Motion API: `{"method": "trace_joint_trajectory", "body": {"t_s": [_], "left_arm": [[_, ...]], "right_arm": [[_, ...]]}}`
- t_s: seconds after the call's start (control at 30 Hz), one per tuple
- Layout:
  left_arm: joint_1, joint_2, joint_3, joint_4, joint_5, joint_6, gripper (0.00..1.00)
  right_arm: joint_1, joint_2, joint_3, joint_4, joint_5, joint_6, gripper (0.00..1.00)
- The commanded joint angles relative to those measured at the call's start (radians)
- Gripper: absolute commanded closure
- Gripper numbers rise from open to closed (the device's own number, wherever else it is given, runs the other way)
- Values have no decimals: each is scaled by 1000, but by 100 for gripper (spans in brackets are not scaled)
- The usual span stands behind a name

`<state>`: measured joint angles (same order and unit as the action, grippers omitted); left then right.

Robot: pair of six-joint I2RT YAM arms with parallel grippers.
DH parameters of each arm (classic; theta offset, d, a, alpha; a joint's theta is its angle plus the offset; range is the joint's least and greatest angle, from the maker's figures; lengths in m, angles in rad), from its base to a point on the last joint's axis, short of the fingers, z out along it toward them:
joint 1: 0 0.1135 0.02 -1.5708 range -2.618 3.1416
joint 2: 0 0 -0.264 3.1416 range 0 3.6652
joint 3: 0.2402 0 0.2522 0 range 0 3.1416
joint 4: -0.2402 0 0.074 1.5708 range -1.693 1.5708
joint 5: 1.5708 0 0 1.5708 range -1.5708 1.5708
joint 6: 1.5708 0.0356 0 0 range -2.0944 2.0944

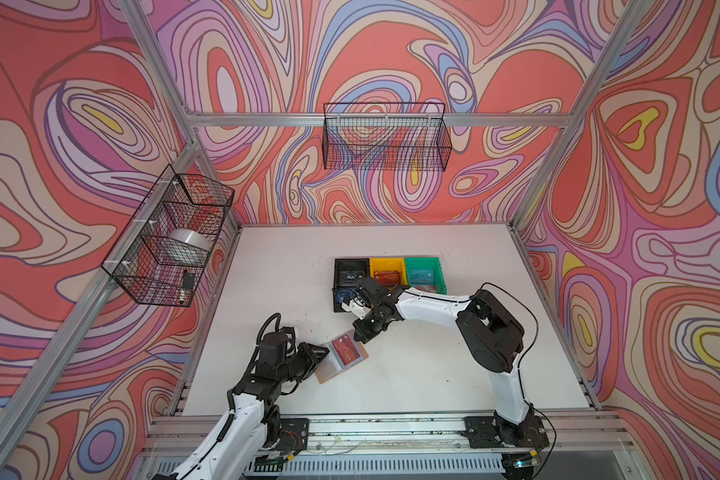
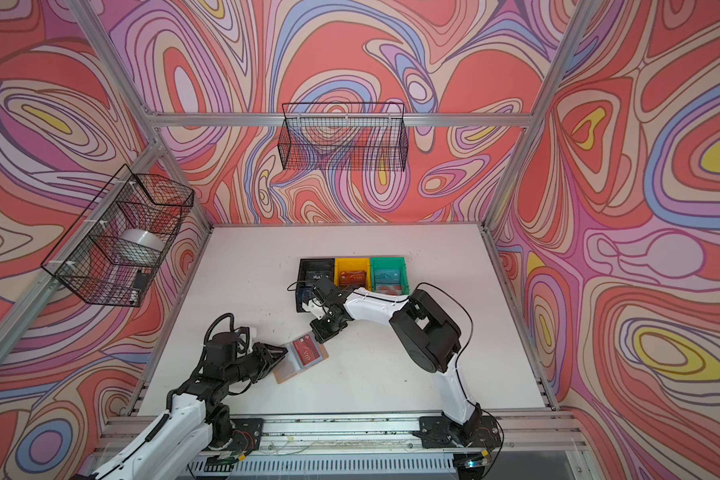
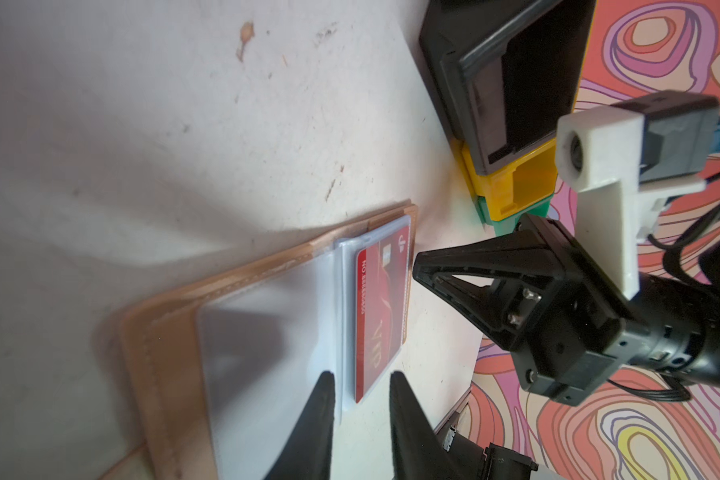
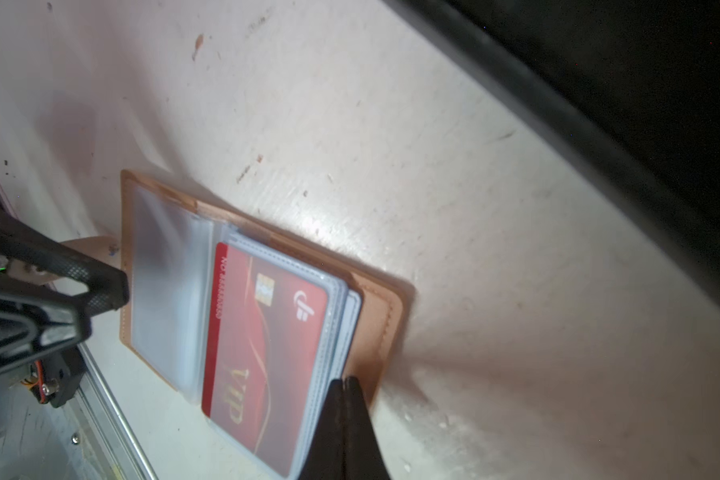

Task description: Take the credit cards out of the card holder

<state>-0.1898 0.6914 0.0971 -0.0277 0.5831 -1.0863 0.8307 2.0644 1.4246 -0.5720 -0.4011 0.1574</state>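
White tabletop (image 1: 433,353), scuffed and stained, carries everything here. At its back stands a row of three bins (image 1: 386,261), black, yellow and green, set within reach of the arms, I'd guess so that freed cards can be dropped in.

Nearer the front, the tan card holder (image 1: 329,370) lies opened flat between the two arms. Its covers are down and its clear sleeve pages (image 4: 167,291) face up, so the pockets can be got at from above.

The left gripper (image 3: 361,376) sits low at the holder's edge on its own side with its jaws partly apart. The end of the top sleeve shows between them, but I cannot tell whether they touch it, and nothing is lifted. The right gripper (image 4: 344,384) is pinched fully together with nothing visible in it. Its tip is down at the opposite edge, by the sleeve stack, which looks to me like pinning or prising the pages.

The red VIP card (image 4: 267,332) is still inside the top sleeve, so that one has yet to come out.
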Motion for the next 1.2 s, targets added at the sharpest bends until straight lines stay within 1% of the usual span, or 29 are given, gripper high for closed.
{"method": "trace_joint_trajectory", "body": {"t_s": [0.0,0.23,0.5,1.17], "left_arm": [[-1,13,3,27,-2,-9,73],[-10,61,-22,81,-2,-13,73],[-29,128,-26,150,-13,-17,73],[-54,249,-33,263,-27,-15,73]], "right_arm": [[3,13,-3,-15,21,-18,97],[3,-17,-17,5,-2,-13,98],[2,-29,-25,39,-77,-7,98],[4,39,-36,33,-73,-4,98]]}}
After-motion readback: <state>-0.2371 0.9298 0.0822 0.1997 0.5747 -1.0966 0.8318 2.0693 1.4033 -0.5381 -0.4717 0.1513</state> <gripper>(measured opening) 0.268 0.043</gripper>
